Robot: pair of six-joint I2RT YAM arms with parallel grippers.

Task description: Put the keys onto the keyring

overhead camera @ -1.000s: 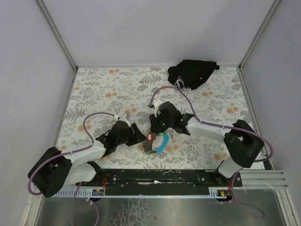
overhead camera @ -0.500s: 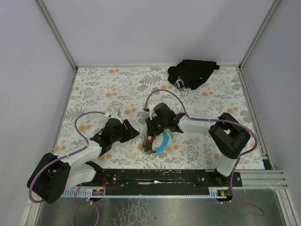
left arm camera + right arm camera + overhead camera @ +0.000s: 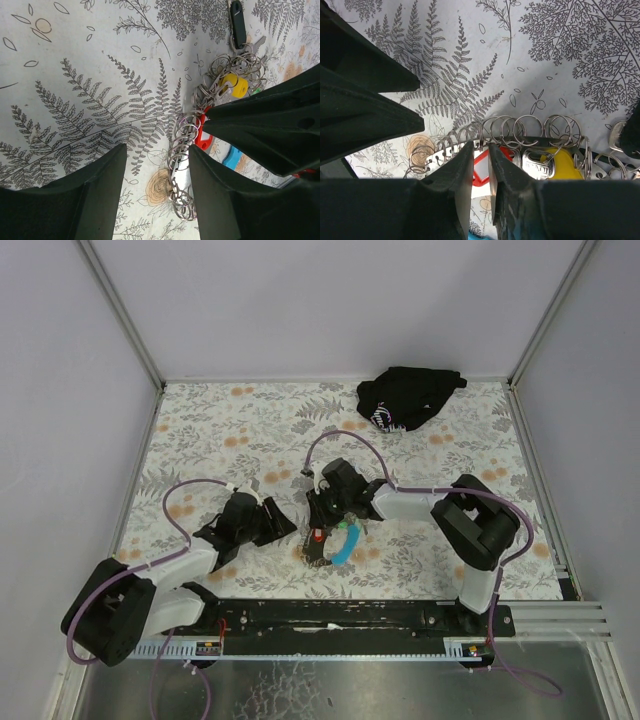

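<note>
Now both claws meet at the red tag [image 3: 481, 172].
Right claw [image 3: 481, 148] straddles it, nearly shut; whether it grips I cannot tell. Left claw [image 3: 156, 150] hangs half open and empty just beside it. Keys [image 3: 536, 169] and keyring [image 3: 181, 165] lie touching the tag.

Lab enclosure; plain white walls [image 3: 330, 300], aluminium framing [image 3: 123, 315]

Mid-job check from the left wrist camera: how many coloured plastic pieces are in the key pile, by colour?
red tag: 1
yellow tag: 1
black fob: 1
blue piece: 1
Total: 4
The green sliver beside the yellow tag is too hidden to count.
</note>
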